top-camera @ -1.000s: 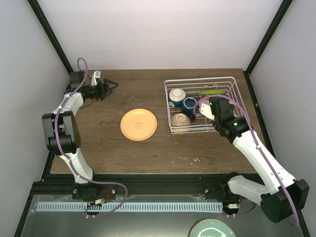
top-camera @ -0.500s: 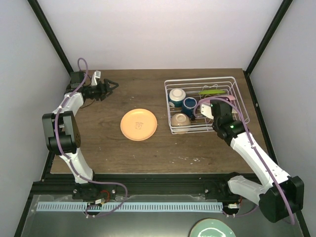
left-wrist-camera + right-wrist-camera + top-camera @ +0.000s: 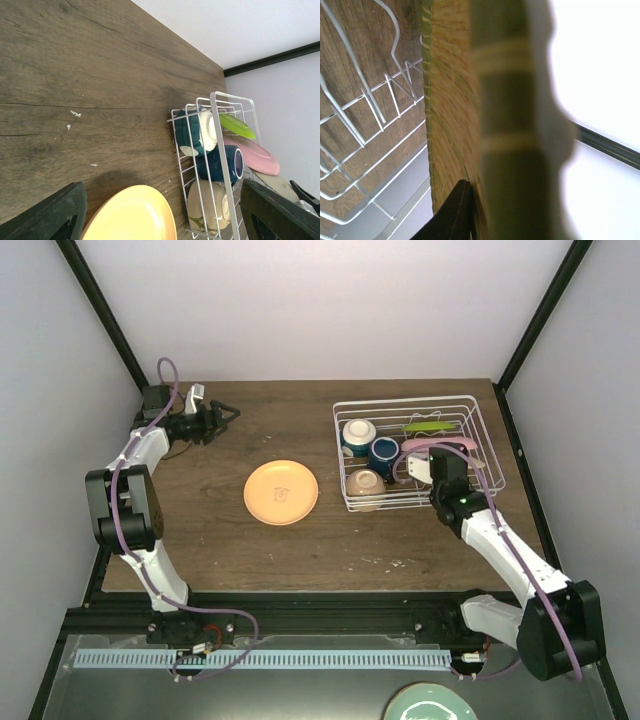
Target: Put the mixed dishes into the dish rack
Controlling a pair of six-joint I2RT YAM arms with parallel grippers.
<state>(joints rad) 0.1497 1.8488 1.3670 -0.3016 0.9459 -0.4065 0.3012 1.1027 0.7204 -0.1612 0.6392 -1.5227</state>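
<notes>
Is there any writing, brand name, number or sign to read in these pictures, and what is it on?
No word, brand, number or sign reads clearly in any view.
Peach-tan plate: faint mark at its middle, too small to read.
Cream bowl: a painted sprig, a picture, not writing.

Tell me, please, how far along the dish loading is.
Done: cream bowls, blue mug, green plate and pink plate sit in the rack. In hand: the right tool grips the woven yellow plate at the rack. Remaining: the peach plate on the table.
</notes>
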